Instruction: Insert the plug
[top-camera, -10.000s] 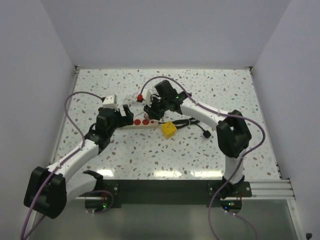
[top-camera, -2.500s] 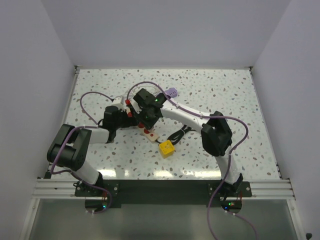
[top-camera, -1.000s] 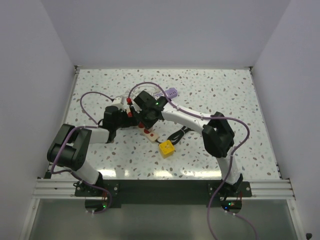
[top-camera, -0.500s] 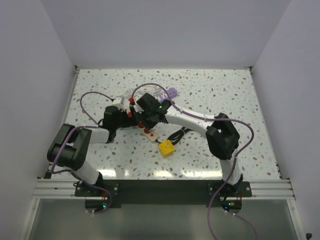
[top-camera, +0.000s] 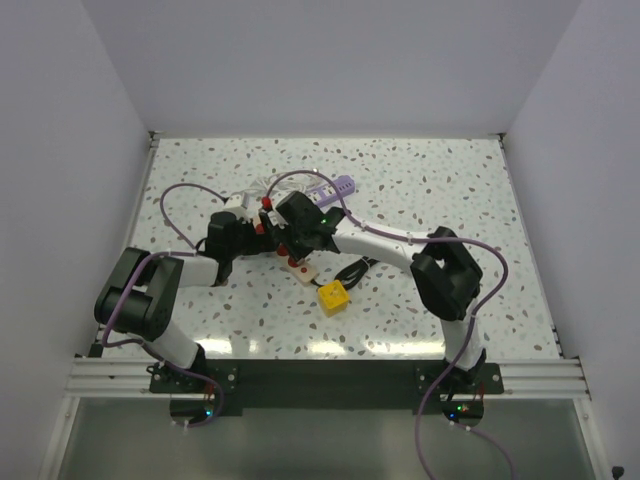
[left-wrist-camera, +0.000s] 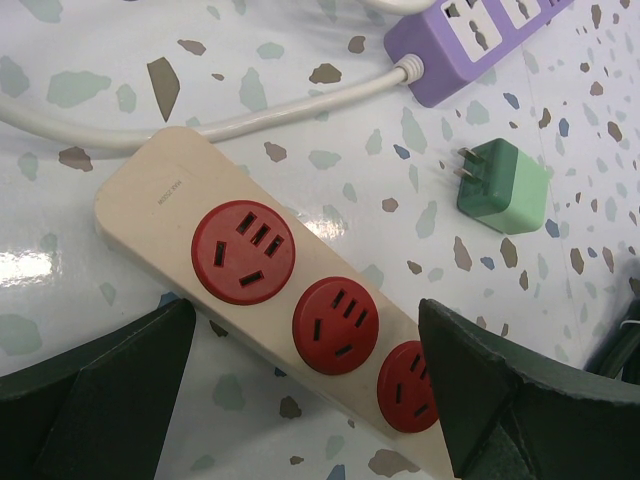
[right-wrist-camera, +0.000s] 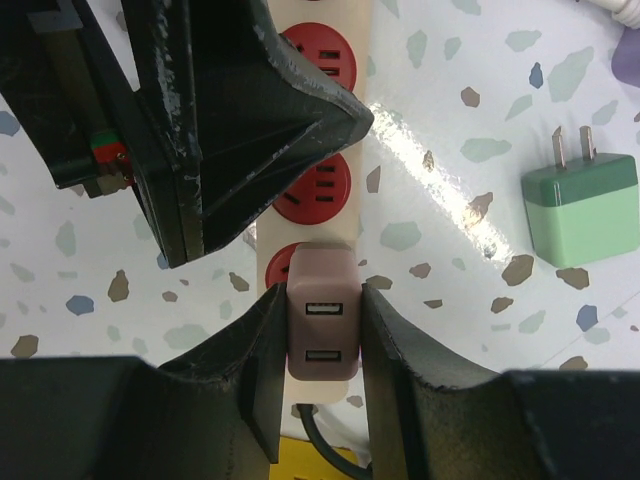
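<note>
A cream power strip (left-wrist-camera: 170, 205) with three red sockets lies slantwise on the speckled table; it also shows in the top view (top-camera: 299, 268). My left gripper (left-wrist-camera: 308, 312) is open, its fingers straddling the strip. My right gripper (right-wrist-camera: 320, 312) is shut on a mauve USB charger plug (right-wrist-camera: 320, 328) and holds it over the strip's end socket (right-wrist-camera: 280, 268). The plug hides its own prongs. In the left wrist view all three sockets show bare slots. In the top view both grippers meet over the strip, left (top-camera: 256, 226) and right (top-camera: 290, 240).
A green charger plug (left-wrist-camera: 503, 187) lies prongs-out beside the strip and also shows in the right wrist view (right-wrist-camera: 583, 207). A purple power strip (top-camera: 335, 188) with a white cord lies behind. A yellow block (top-camera: 334, 294) and a black cable (top-camera: 365, 265) sit by the strip's near end.
Since ten seconds ago both grippers have moved lower, and the strip has turned slantwise. In the last second the right wrist has moved slightly; the left arm is still.
</note>
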